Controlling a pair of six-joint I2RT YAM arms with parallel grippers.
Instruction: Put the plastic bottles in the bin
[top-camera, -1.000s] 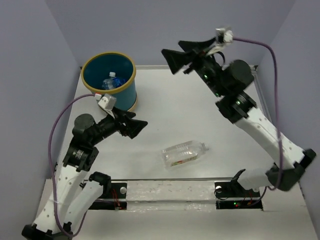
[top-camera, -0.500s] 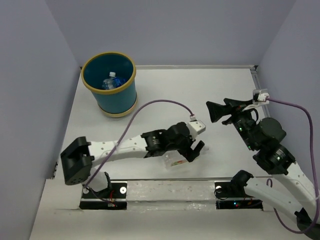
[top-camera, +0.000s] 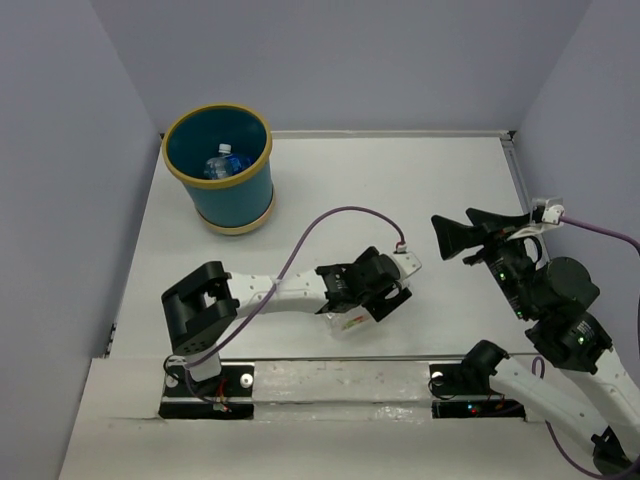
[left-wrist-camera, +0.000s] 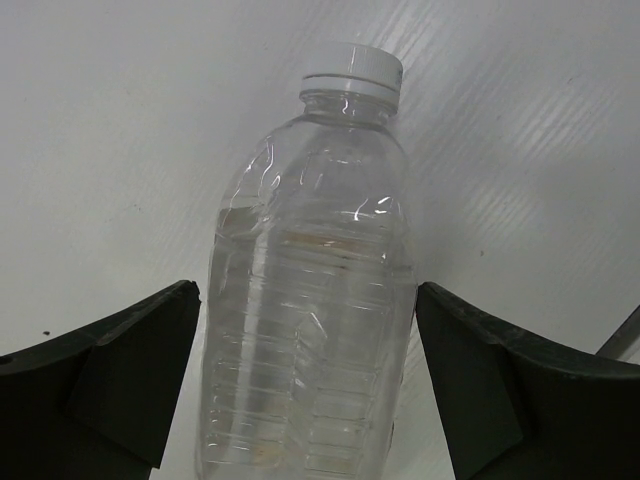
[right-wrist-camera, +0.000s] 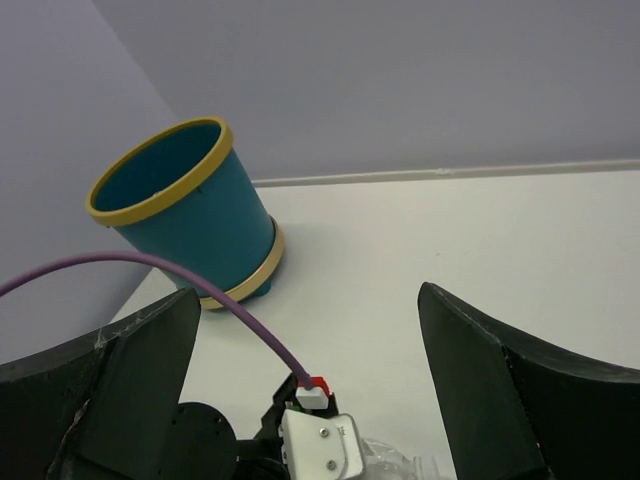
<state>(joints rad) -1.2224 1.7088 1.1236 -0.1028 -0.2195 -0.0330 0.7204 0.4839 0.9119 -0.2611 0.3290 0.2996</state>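
Observation:
A clear plastic bottle (left-wrist-camera: 310, 290) with a white cap lies on its side on the white table, near the front middle (top-camera: 347, 322). My left gripper (left-wrist-camera: 308, 385) is open and straddles its body, one finger on each side with a thin gap showing. From above, the left gripper (top-camera: 380, 305) covers the bottle's neck end. The teal bin (top-camera: 240, 190) with a tan rim stands at the far left and holds a white-capped bottle (top-camera: 222, 162). My right gripper (top-camera: 446, 237) hangs open and empty at the right, facing the bin (right-wrist-camera: 190, 220).
Grey walls close in the table on the left, back and right. The left arm's purple cable (top-camera: 320, 222) arches above the table between the bin and the bottle. A metal rail (top-camera: 340, 378) runs along the near edge between the arm bases.
The left arm swung from beside the bin out to the lying bottle and lowered its open jaws around it. The right arm pulled back from the far middle to the right side.

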